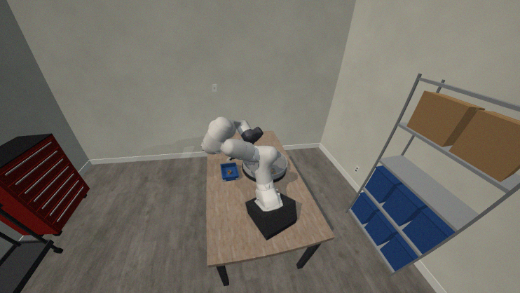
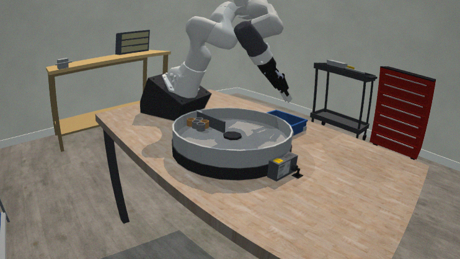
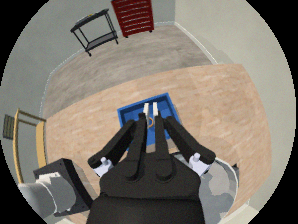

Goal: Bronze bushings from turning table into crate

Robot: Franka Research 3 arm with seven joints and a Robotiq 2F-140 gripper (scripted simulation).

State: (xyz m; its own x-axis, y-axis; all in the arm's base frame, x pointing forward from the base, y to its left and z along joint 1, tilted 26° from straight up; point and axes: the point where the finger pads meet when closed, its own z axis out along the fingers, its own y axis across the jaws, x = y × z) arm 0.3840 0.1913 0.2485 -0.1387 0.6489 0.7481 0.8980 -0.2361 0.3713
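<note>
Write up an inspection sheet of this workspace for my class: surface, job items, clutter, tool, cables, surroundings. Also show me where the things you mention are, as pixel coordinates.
Surface: wooden table (image 1: 233,225) (image 2: 338,193) (image 3: 225,95), no damage seen.
Job items: blue crate (image 1: 222,172) (image 2: 300,121) (image 3: 122,117) holds at least one bronze bushing (image 1: 229,172) (image 3: 152,122); the turning table (image 1: 285,171) (image 2: 231,157) (image 3: 236,180) bears two bronze bushings (image 2: 190,122) among grey steel bushings (image 2: 201,127).
Clutter: nothing seen; a grey box (image 2: 279,168) stands against the turning table.
Tool (image 1: 229,159) (image 2: 286,96) (image 3: 151,108): shut, nothing held, above crate height.
Cables: nothing seen.
Surroundings: red drawer cabinet (image 1: 47,181) (image 2: 402,111) (image 3: 134,19), black cart (image 1: 36,262) (image 2: 341,70) (image 3: 90,22) and shelf rack (image 1: 407,101), all off the table.
</note>
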